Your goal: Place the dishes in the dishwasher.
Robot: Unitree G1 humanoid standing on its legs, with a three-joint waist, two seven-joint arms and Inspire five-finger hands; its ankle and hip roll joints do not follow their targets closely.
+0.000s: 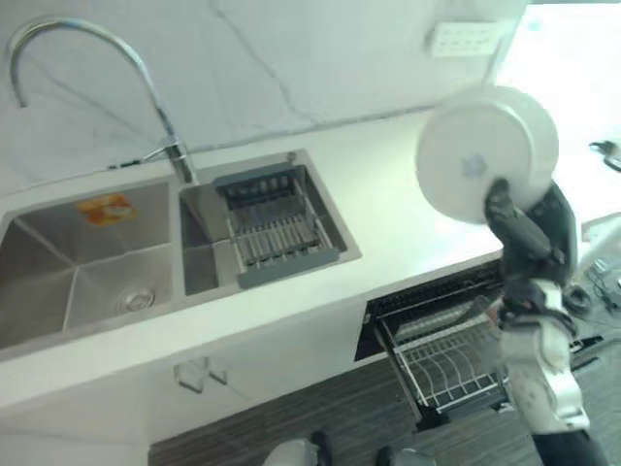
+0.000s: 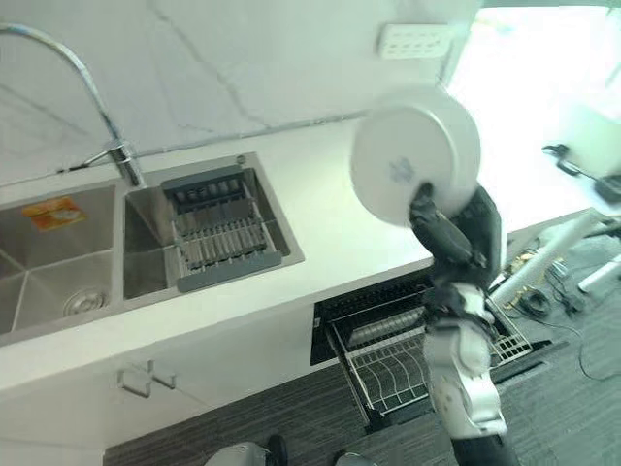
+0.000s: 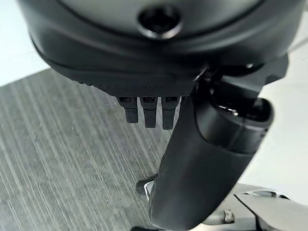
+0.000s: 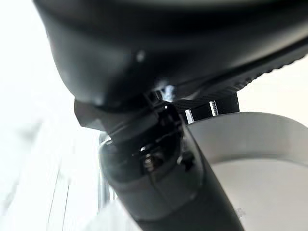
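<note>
Right hand [image 1: 524, 228] pinches a white plate [image 1: 485, 150], raised above the open dishwasher rack [image 1: 446, 364]. Carrying step, I'd say; next it must lower the plate between the rack's tines.

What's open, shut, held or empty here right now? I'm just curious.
plate: held up in the air, tilted on edge
right hand: shut on plate
left hand: open, over the floor
dishwasher rack: pulled out
sink basket: empty

White countertop [image 1: 388, 209] with a double sink [image 1: 87, 262].
A grey drainer basket [image 1: 277, 228] sat in the sink's smaller basin, beside the faucet [image 1: 165, 126].
</note>
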